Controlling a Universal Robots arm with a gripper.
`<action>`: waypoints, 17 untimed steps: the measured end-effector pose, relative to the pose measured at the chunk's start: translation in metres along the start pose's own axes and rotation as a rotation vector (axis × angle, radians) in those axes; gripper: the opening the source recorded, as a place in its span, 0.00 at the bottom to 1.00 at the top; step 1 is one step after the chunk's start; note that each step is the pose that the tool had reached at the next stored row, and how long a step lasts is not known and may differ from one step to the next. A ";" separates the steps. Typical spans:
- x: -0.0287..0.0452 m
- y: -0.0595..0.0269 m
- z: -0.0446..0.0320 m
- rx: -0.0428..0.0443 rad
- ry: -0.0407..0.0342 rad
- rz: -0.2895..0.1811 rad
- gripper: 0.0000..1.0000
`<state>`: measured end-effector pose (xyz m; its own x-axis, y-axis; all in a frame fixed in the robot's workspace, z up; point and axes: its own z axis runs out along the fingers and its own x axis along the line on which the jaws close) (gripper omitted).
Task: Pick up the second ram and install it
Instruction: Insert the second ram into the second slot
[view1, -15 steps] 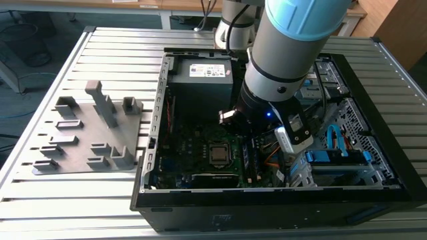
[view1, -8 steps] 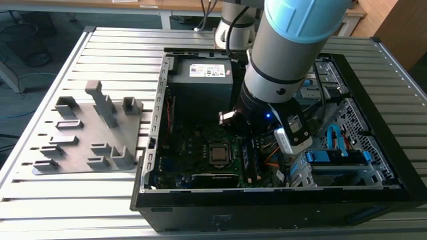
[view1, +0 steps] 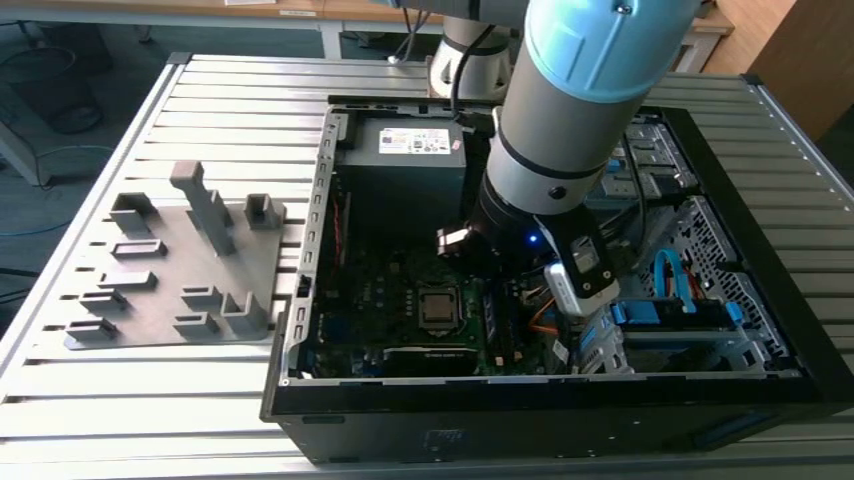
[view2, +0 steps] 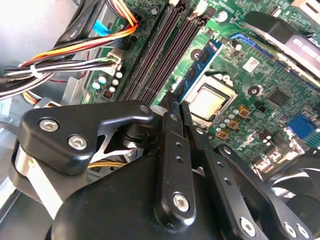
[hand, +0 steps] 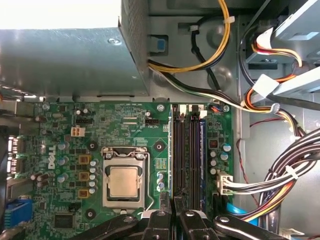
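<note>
**End effector closed narrow on the second ram above the memory slots**

Much of the grasp was hidden. In the second wrist view the end effector (view2: 178, 106) showed its black fingers (view2: 172, 150) drawn close together, with only a thin gap between them. The near end of the second ram (view2: 202, 62) disappeared between the fingertips, so the contact itself could not be seen. The stick ran straight out ahead of the end effector, with its black chips facing the CPU socket (view2: 207, 102) on one side and the dark empty memory slots (view2: 160, 60) on the other. Whether its lower edge had already entered a slot could not be made out.

In the first wrist view the fingertips (hand: 160, 220) were cut off at the frame's edge. The slots (hand: 187, 150) lay directly ahead of them, and the socket (hand: 124, 181) lay off to one side.

In the exterior view the arm (view1: 574, 120) reached steeply down into the open computer case (view1: 304, 300), and its wrist covered the tool. The grey holder (view1: 174, 260) lay on the counter (view1: 227, 100) — well away from the end effector, outside the case.
</note>
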<state>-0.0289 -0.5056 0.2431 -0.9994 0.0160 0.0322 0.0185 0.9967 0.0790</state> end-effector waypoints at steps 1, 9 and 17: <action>0.0000 -0.0001 0.0004 0.0002 -0.0003 0.004 0.14; -0.0001 -0.0007 0.0032 0.0215 -0.0048 0.051 0.14; -0.0041 -0.0030 0.0065 0.0297 -0.0066 0.073 0.14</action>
<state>-0.0251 -0.5082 0.2362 -0.9956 0.0887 0.0301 0.0901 0.9948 0.0471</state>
